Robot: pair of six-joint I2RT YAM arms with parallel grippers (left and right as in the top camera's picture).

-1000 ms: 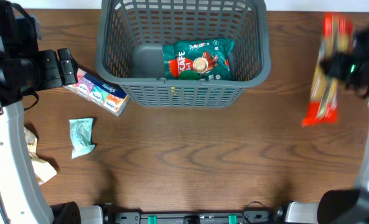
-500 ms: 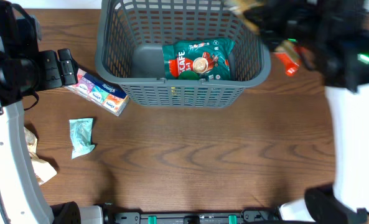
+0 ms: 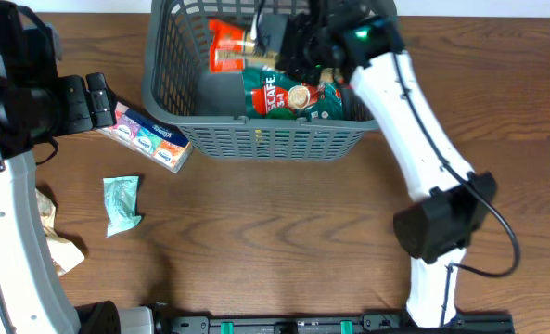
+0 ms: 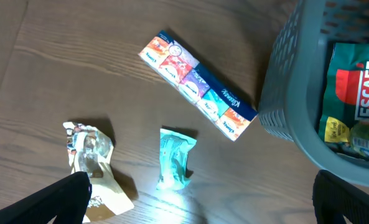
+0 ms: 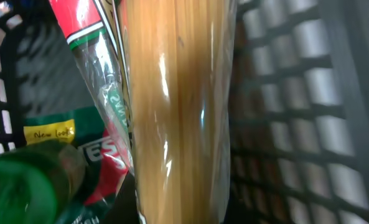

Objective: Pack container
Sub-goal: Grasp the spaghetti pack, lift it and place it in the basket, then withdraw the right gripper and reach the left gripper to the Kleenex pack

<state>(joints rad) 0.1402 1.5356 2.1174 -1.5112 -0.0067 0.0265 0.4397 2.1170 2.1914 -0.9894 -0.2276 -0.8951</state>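
**Spaghetti packet held over the container**

The container (image 3: 256, 141), a dark grey slatted basket, is seen at the far edge of the wooden table (image 3: 284, 232), midway between the two arms. The right arm is stretched across the container's right rim, and its right gripper (image 3: 273, 42) is positioned above the container's interior. A spaghetti packet (image 3: 224, 46) is pinched in that gripper. The packet's red end is pointed toward the container's left wall. In the right wrist view the frame is filled by the clear packet and its pale strands, so the fingers themselves are hidden. The container's lattice is seen behind the packet.

A green coffee pouch (image 3: 293, 95) is laid flat on the container's base, against its front wall and toward its right side. The grey base to the left of the pouch is shown bare.

The left gripper (image 3: 98, 99) is kept outside the container, just left of its left wall, with its fingers spread wide and nothing between them. A multicoloured tissue pack (image 3: 152, 137) is laid at a slant beside the container's front left corner, close to that gripper. A teal sachet (image 3: 121, 204) is placed farther out from the same corner. A crumpled wrapper (image 3: 59, 249) is left beyond the sachet, well apart from the container.
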